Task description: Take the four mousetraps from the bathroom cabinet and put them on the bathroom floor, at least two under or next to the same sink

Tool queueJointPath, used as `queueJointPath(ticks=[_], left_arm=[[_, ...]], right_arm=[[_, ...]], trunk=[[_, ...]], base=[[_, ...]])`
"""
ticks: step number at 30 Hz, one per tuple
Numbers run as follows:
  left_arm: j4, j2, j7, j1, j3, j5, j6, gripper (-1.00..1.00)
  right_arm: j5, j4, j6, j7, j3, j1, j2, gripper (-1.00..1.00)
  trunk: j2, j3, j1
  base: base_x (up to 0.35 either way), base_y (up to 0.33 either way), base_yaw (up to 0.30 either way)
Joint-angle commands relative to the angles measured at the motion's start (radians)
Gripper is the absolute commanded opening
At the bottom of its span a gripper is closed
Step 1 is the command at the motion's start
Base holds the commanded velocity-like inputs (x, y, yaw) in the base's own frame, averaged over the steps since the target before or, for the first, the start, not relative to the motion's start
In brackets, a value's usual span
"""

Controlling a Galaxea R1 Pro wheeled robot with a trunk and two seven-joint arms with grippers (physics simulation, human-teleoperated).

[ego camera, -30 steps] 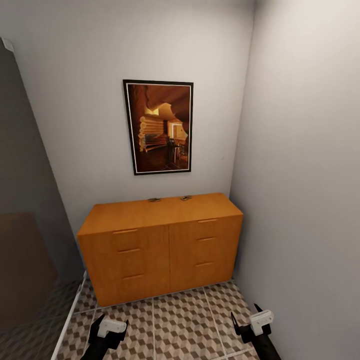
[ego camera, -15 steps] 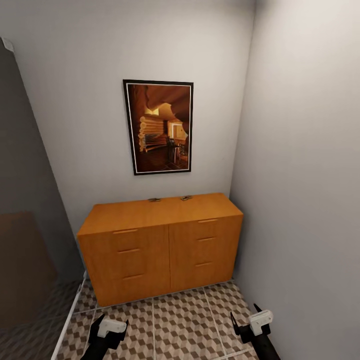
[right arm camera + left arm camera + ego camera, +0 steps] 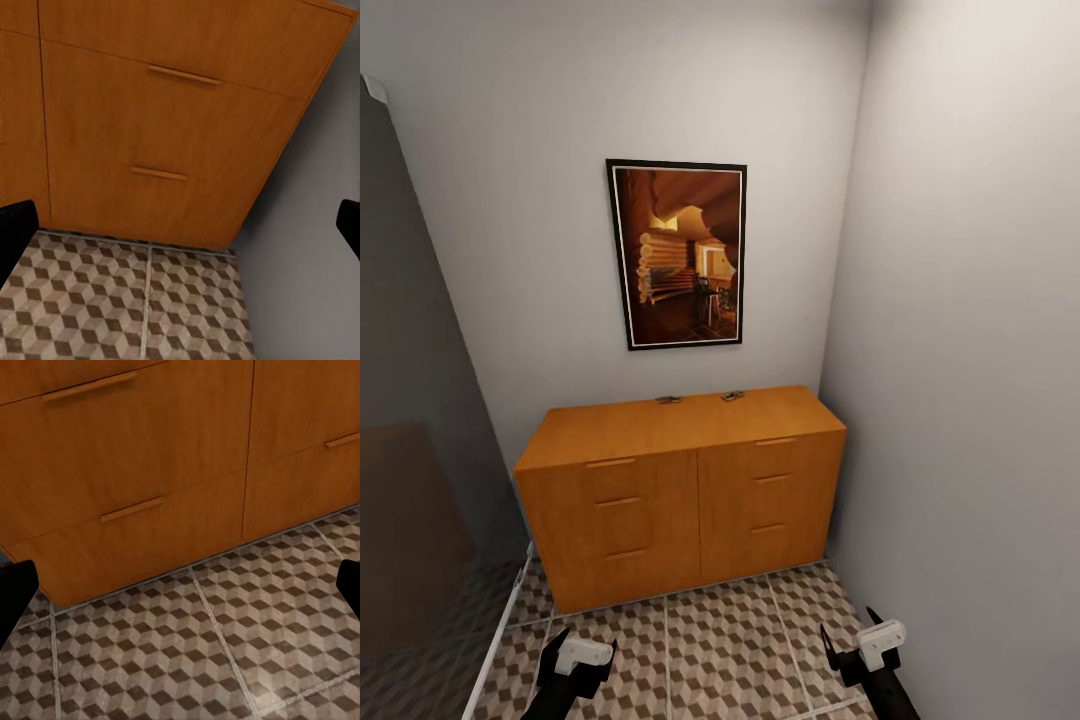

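Change: nothing has moved since the earlier frames; the robot stands parked before the cabinet [image 3: 680, 490], so no trap has been fetched yet, by my judgement.
Left gripper [image 3: 572, 668]: low over the bathroom floor [image 3: 720, 640], short of the cabinet; jaws spread wide, holding nothing.
Right gripper [image 3: 857, 652]: also short of the cabinet, nearer its right end; jaws released, empty.
Floor: cube-patterned tiles run up to the cabinet's base.
Cabinet: one; six bar handles counted, three per side.
Mousetraps: two small dark things show at the back edge of the cabinet's top, one [image 3: 668, 400] left of the other [image 3: 732, 396]; the remaining two I cannot find.
Picture [image 3: 677, 254]: one, on the wall above the cabinet.
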Motion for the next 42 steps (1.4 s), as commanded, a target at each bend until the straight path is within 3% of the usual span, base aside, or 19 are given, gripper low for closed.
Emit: queueJointPath(ticks=[1, 13, 20, 29, 34, 42], left_arm=[[0.003, -0.001, -0.003, -0.001, -0.008, 0.009, -0.004, 1.00], [0.003, 0.000, -0.003, -0.001, -0.008, 0.009, -0.004, 1.00], [0.003, 0.002, -0.002, -0.001, -0.007, 0.009, -0.004, 1.00], [0.004, 0.002, -0.001, -0.001, -0.007, 0.009, 0.008, 1.00], [0.003, 0.002, -0.002, -0.001, -0.007, 0.009, 0.115, 1.00], [0.003, 0.001, -0.002, -0.001, -0.007, 0.009, 0.150, 1.00]], right_arm=[[0.009, 0.000, -0.001, -0.010, 0.003, 0.000, 0.000, 1.00], [0.011, -0.004, 0.014, -0.012, 0.002, 0.000, 0.005, 1.00], [0.012, -0.042, 0.093, -0.015, 0.001, 0.000, 0.005, 1.00], [0.012, -0.257, 0.282, -0.031, -0.001, 0.000, 0.002, 1.00], [0.012, -0.394, 0.390, -0.032, -0.002, 0.000, 0.001, 1.00], [0.012, -0.617, 0.579, -0.031, -0.003, 0.000, 0.002, 1.00]], trunk=[[-0.001, 0.000, 0.000], [-0.001, 0.000, 0.000], [-0.001, 0.000, 0.000], [-0.001, 0.000, 0.000], [-0.001, 0.000, 0.000], [-0.001, 0.000, 0.000]], base=[[0.000, 0.000, 0.000], [0.000, 0.000, 0.000], [0.000, 0.000, 0.000], [0.000, 0.000, 0.000], [0.000, 0.000, 0.000], [0.000, 0.000, 0.000]])
